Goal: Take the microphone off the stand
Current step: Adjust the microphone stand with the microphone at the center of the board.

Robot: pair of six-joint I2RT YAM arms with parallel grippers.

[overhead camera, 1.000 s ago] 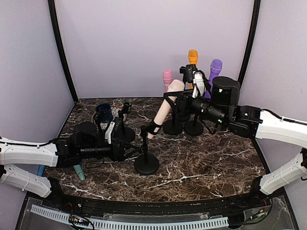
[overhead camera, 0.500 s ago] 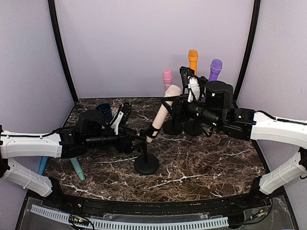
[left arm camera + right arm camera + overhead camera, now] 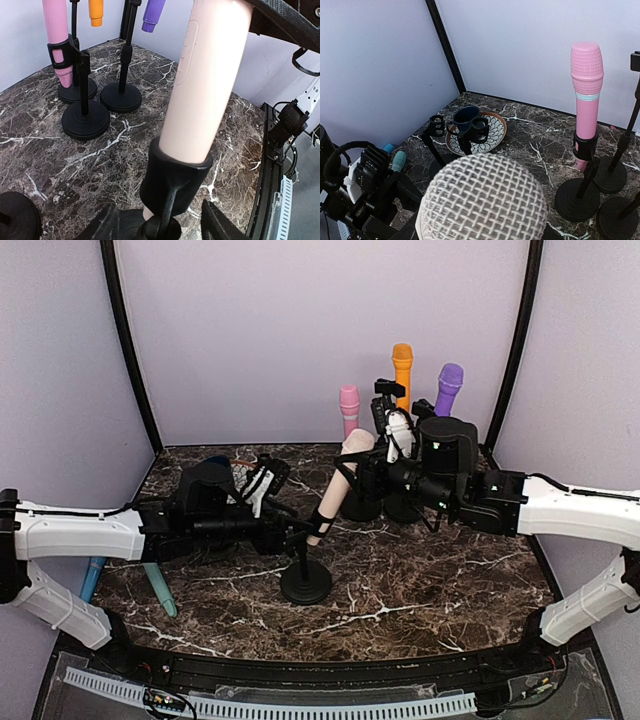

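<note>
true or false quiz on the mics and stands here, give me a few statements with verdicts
1. The cream microphone sits in its stand clip. True.
2. The pink microphone lies flat on its side. False: it is upright, clipped in its own stand.
3. A dark blue cup rests on a patterned plate. True.
4. The left gripper holds the orange microphone. False: the orange one stands at the back, away from that gripper.
</note>
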